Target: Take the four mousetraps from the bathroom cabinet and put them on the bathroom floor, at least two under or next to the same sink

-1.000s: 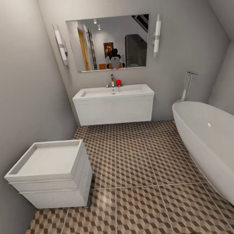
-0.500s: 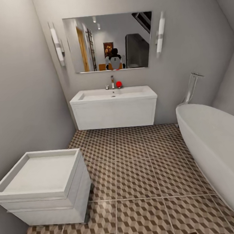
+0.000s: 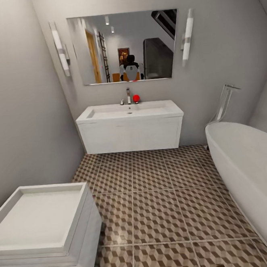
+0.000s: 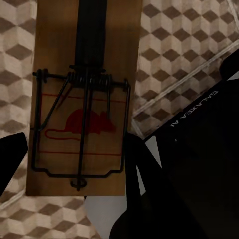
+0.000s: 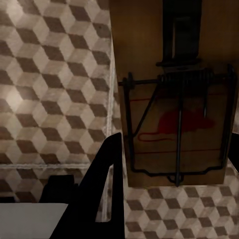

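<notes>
While gripped: two mousetraps (image 4: pixel 79 99) (image 5: pixel 177 94) (airborne)

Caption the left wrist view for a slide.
Left gripper holding a mousetrap above the cube-patterned bathroom floor.

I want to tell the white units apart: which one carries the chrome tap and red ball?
The wide sink on the far wall under the mirror; the small white square unit has only a bare recessed top.
</notes>
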Controlling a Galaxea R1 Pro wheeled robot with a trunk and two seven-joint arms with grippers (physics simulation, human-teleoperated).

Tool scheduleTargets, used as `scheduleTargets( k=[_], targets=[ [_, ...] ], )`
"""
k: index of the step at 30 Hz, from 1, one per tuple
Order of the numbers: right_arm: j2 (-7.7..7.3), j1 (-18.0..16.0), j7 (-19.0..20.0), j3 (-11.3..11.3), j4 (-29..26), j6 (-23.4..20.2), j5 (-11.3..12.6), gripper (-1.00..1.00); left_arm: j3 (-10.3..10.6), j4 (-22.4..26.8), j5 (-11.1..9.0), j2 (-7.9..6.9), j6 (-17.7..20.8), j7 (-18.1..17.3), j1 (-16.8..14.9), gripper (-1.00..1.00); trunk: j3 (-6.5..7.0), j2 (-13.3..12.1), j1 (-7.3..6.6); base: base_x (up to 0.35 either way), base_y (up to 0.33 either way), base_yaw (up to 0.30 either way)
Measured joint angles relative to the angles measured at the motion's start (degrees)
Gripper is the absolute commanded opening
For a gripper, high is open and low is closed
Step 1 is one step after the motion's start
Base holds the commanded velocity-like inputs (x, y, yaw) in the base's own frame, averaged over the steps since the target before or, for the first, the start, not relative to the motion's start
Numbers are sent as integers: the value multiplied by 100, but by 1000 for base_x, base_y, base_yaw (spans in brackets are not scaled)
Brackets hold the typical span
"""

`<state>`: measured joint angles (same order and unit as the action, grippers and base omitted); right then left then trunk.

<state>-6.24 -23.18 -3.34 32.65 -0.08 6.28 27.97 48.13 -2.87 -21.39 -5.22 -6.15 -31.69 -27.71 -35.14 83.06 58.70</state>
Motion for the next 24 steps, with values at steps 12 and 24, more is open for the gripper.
scheduleTargets(
  k=[12,24],
  targets=[
    [0,0,0,0,0,1,-8,-100,0,5,0,23,8,2,0,-100,0,0,0,335,0,0],
    [2,0,0,0,-1,9,-47,-100,-7,0,0,127,14,0,0,-100,0,0,0,335,-16,0]
  ],
)
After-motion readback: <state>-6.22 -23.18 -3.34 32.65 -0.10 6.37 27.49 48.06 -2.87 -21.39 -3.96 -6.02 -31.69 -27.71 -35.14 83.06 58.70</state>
